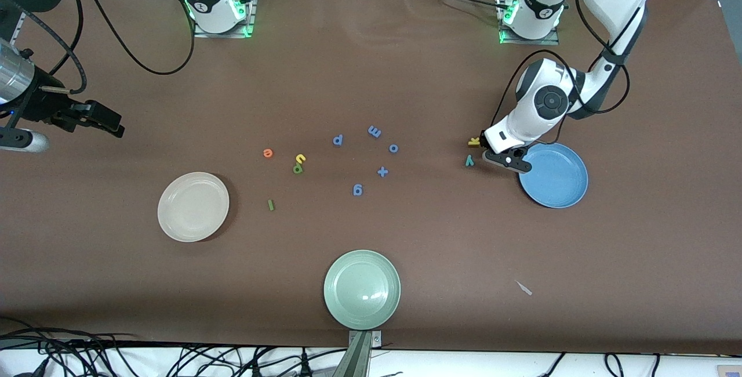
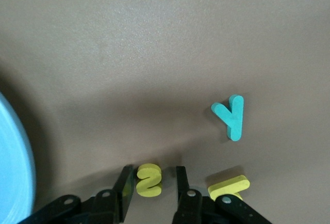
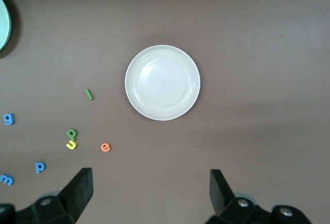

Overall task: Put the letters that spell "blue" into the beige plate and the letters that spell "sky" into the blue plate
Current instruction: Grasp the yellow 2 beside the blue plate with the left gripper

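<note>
Fingers of the left gripper [image 2: 152,190] straddle the yellow s [image 2: 149,179], narrowed around it but whether the pads actually press it, cannot tell; it sits on the table beside the blue plate [image 1: 565,191], toward the left arm's end. Yellow k [image 2: 229,187] lies just beside that gripper, teal y [image 2: 230,115] near it, both loose on the table, neither in a plate. Right gripper [image 3: 149,193] hangs with fingers spread wide and holding nothing, over the right arm's end of the table, waiting. Orange e [image 1: 267,153], yellow u [image 1: 300,159] touching green b [image 1: 297,168], and dark green l [image 1: 271,205] lie mid-table, well apart from the beige plate [image 1: 174,223], which holds nothing. Blue letters [image 1: 374,131] and plus [image 1: 382,171] are scattered nearby; pale green plate [image 1: 382,307] sits nearest the camera. Foam letters look very light, soft and squashy, likely to tip or pop out; best pinched across flat side edges, low to the table, gently.
</note>
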### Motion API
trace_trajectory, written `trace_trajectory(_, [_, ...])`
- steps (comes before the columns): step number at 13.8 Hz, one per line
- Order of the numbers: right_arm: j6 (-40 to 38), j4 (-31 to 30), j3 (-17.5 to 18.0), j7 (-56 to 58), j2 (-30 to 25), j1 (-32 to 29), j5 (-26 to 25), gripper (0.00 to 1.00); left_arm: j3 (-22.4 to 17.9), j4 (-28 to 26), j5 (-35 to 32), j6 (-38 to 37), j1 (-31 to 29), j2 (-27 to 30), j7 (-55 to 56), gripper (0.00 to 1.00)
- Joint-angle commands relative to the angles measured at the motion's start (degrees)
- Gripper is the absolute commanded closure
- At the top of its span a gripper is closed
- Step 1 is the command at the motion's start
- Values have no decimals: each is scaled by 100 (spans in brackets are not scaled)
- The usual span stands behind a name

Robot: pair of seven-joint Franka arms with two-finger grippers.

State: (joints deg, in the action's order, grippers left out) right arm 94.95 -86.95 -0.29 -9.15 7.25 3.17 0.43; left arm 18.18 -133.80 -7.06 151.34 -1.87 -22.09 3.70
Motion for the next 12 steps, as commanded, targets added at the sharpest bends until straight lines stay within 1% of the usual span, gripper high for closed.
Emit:
trace_trajectory(1, [-38,134,20,-52,57,0,-8,0,-25,56,-383,36,20,-58,279,63])
trace_trajectory(4, [-47,134,20,-25,57,0,1,0,-25,65,-577,36,20,-76,482,67])
trace_trajectory(6, [-47,134,20,-34,57,0,-7,0,-25,65,-578,36,20,-76,491,73])
trace_trajectory(7, [-47,134,20,-34,74,0,-8,0,-25,65,-578,28,20,-76,491,77])
trace_trajectory(9, [-81,134,20,28,110,-18,-8,0,-16,74,-578,27,11,-58,535,93])
trace_trajectory(10, [-108,117,20,45,118,-1,-16,0,-7,108,-578,10,2,-41,622,95])
trace_trajectory(12, [-161,47,29,359,162,35,1,0,10,179,-569,-60,-42,38,719,95])
